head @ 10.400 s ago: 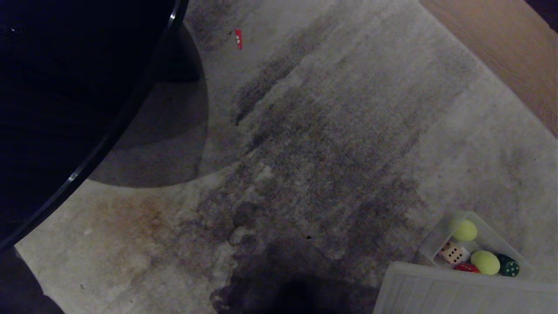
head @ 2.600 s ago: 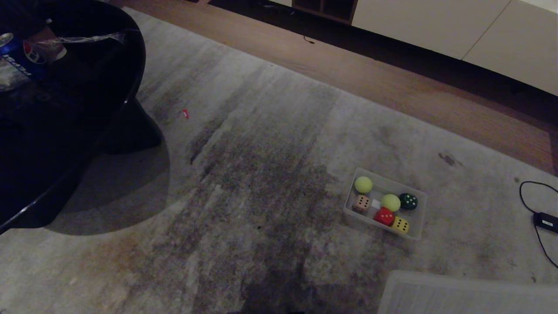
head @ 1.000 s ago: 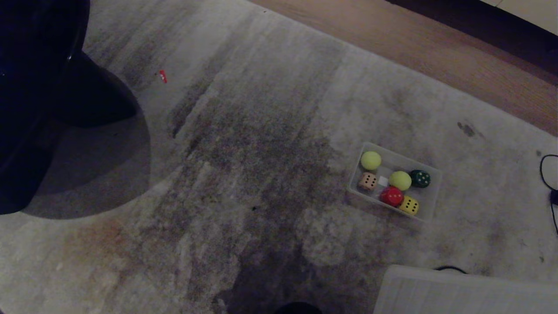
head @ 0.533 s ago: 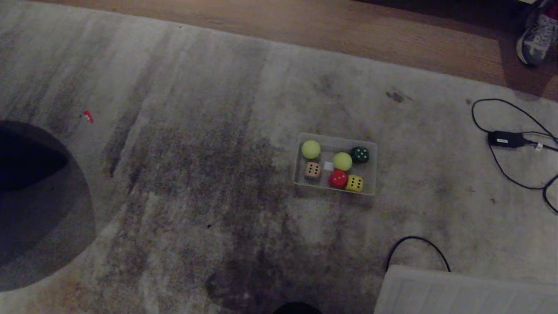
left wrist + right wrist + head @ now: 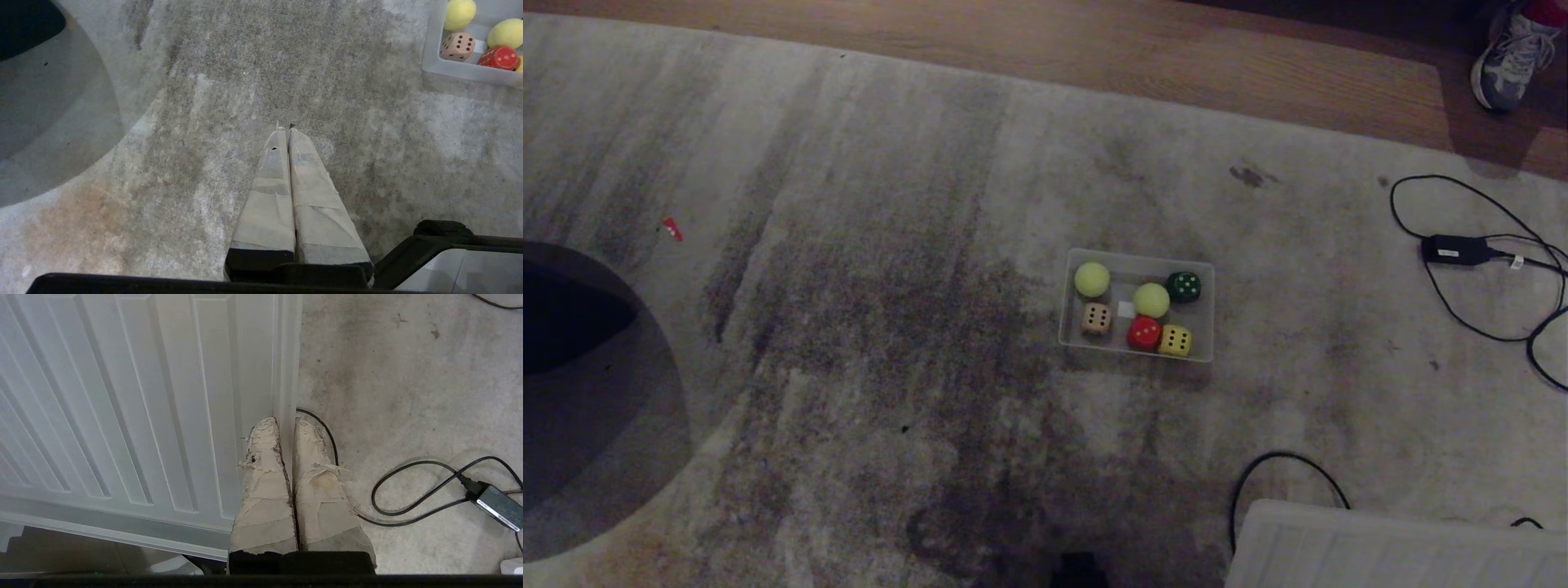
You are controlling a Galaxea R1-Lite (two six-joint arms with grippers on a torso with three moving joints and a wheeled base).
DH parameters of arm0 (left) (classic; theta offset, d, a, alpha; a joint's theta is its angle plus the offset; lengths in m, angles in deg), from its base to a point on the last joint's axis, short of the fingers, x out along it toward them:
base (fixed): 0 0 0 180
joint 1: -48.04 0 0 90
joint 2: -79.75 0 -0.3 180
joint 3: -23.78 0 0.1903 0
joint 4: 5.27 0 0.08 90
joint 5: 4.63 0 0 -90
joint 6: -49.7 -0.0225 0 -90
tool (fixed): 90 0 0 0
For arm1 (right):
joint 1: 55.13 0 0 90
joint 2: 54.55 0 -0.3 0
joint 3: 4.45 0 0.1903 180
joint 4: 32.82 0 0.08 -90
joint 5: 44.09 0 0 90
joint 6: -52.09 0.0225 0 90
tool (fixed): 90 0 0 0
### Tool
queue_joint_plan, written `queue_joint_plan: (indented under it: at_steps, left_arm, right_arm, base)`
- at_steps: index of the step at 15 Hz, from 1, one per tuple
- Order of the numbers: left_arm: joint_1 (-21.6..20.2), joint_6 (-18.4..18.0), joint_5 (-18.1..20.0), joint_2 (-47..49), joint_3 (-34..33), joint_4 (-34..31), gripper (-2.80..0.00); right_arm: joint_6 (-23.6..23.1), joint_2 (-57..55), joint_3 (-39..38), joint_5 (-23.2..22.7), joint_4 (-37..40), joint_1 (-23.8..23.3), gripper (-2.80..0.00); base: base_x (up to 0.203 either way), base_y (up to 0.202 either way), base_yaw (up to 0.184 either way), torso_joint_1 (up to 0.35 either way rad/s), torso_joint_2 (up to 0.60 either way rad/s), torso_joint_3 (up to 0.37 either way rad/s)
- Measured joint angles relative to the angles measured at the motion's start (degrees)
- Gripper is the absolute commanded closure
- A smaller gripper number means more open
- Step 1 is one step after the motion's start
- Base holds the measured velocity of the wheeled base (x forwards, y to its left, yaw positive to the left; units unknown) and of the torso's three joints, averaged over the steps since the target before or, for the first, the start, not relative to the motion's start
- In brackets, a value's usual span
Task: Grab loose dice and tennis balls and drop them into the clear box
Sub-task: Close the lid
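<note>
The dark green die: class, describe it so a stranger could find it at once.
On the grey rug sits the clear box. The dark green die fills its far right corner, beside a tennis ball; it is the only dark piece there.

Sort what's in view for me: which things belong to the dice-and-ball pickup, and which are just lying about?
Job:
- clear box
- two tennis balls, inside it
- beige-pink die, red die, yellow die, dark green die, inside it

Lying about:
- ribbed lid
- power adapter and cables
- red scrap
- a person's shoe
</note>
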Motion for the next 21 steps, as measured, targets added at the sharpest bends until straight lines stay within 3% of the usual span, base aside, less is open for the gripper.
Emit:
queue_joint_plan:
  at_steps: [21]
  left_arm:
    - [0.00,0.17,-0.09,0.02,0.00,0.00,0.00]
  right_arm:
    - [0.00,0.00,0.00,0.00,0.02,0.00,0.00]
  base:
    - [0.000,0.000,0.000,0.000,0.00,0.000]
